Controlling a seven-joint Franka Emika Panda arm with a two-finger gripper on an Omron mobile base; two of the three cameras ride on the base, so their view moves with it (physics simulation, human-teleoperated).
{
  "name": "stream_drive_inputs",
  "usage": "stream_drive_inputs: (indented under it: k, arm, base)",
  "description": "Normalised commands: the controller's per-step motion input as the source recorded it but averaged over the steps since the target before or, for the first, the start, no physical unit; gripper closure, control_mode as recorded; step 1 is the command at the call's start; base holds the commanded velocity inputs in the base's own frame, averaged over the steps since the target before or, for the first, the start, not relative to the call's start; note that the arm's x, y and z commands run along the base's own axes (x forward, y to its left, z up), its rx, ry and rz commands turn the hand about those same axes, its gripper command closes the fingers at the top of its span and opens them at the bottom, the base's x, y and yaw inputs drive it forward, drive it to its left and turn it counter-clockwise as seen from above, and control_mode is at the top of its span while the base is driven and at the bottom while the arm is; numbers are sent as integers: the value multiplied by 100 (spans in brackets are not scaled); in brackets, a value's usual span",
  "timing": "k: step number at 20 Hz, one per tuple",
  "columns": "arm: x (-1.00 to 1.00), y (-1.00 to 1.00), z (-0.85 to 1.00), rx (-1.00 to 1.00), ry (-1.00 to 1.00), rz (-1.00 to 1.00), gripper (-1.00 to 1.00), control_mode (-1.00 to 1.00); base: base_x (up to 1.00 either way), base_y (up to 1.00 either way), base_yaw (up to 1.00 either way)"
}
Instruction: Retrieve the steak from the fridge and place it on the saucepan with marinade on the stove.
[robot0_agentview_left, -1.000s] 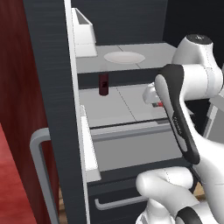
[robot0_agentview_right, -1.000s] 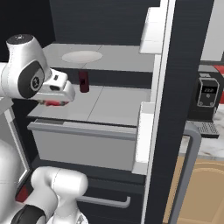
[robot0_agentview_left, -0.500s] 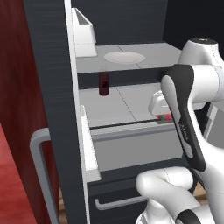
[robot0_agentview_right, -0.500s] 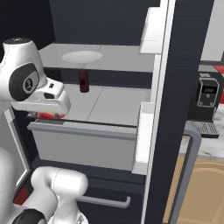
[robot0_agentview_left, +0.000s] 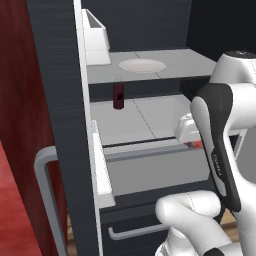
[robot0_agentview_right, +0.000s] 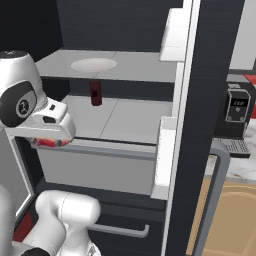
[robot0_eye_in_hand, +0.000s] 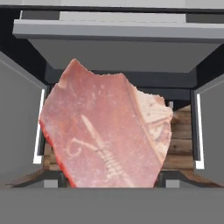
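Observation:
The steak (robot0_eye_in_hand: 107, 135), a flat pink-red slab, hangs close in front of the hand camera and hides the fingertips. In the base views it shows as a red sliver (robot0_agentview_left: 196, 145) (robot0_agentview_right: 48, 143) under the white hand. My gripper (robot0_agentview_left: 191, 142) (robot0_agentview_right: 49, 141) is shut on the steak, just in front of the open fridge (robot0_agentview_left: 55, 100), level with the grey bin (robot0_agentview_left: 155, 167) below the middle shelf. The fridge door (robot0_agentview_right: 215, 100) stands open. The saucepan, marinade and stove are out of view.
A small dark red can (robot0_agentview_left: 118, 96) (robot0_agentview_right: 95, 93) stands on the middle shelf. A white plate (robot0_agentview_left: 142, 65) (robot0_agentview_right: 93, 64) lies on the shelf above. Door bins (robot0_agentview_left: 96, 32) and a bar handle (robot0_agentview_left: 47, 200) jut out. A coffee machine (robot0_agentview_right: 237, 107) sits at right.
The hand has drawn back out of the fridge and dropped lower, from over the middle shelf to in front of the bin, with the steak in it.

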Motion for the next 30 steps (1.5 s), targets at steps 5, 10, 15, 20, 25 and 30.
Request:
stream_drive_inputs:
  k: [5, 10, 15, 20, 25, 30]
  arm:
    - [-13, 0, 0, 0, 1, 0, 100, -100]
    - [0, 0, 0, 0, 0, 0, 100, -100]
    - [0, 0, 0, 0, 0, 0, 100, 100]
    - [0, 0, 0, 0, 0, 0, 100, 100]
    - [0, 0, 0, 0, 0, 0, 100, 100]
    - [0, 0, 0, 0, 0, 0, 100, 100]
  base:
    - [0, 0, 0]
    - [0, 0, 0]
    - [-30, 0, 0]
    - [-100, 0, 0]
    - [-100, 0, -1]
    - [-97, -5, -8]
